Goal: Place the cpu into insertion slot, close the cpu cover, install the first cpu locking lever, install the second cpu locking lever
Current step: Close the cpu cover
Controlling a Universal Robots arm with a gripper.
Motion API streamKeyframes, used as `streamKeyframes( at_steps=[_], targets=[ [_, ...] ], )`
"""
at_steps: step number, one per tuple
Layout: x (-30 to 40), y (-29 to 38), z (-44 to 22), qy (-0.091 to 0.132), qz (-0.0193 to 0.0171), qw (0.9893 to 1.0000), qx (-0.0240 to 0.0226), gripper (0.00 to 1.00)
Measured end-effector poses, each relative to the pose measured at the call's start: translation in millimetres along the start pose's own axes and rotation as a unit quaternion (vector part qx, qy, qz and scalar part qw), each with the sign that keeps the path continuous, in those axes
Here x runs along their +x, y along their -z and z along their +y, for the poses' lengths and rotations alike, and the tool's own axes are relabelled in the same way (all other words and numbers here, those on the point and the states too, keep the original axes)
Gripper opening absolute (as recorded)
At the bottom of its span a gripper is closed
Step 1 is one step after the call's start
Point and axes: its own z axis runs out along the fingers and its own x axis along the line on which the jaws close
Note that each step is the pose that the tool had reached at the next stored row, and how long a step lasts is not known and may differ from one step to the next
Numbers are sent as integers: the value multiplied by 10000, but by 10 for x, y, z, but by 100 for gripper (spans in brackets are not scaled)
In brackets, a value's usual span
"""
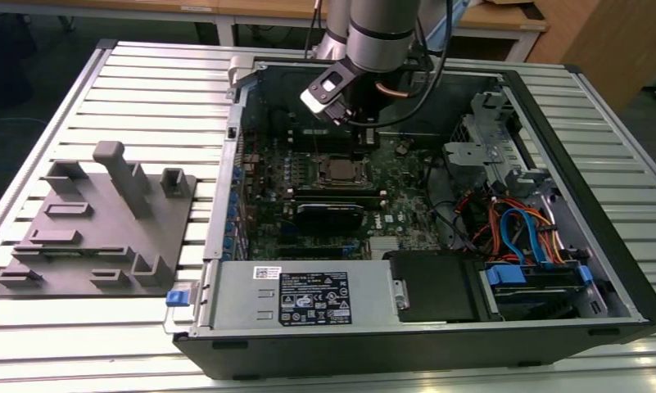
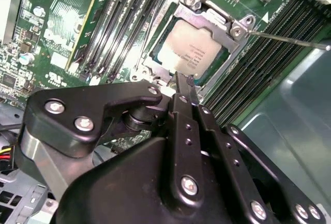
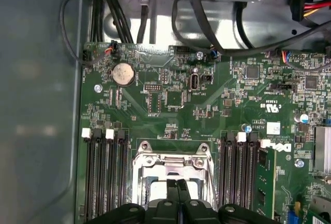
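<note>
Cpu sits in slot, centre of the exterior frame. Cover looks down. One lever juts free, seemingly unlatched. Jaws pinched together, empty, at the slot's edge.

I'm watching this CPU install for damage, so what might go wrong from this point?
The gripper, fingers together, sits at the edge of the cpu cover, which lies over the cpu. A sideways slip might scrape the memory slots close beside the socket. The thin locking lever juts out freely across the slots on the other side. If pushed off-line, it may bend or miss its catch.
</note>
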Motion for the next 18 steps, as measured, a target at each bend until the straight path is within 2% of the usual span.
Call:
streamKeyframes(
  at_steps=[18],
  targets=[
    [1, -6, -14, 0, 1, 10000, 0, 10]
  ],
)
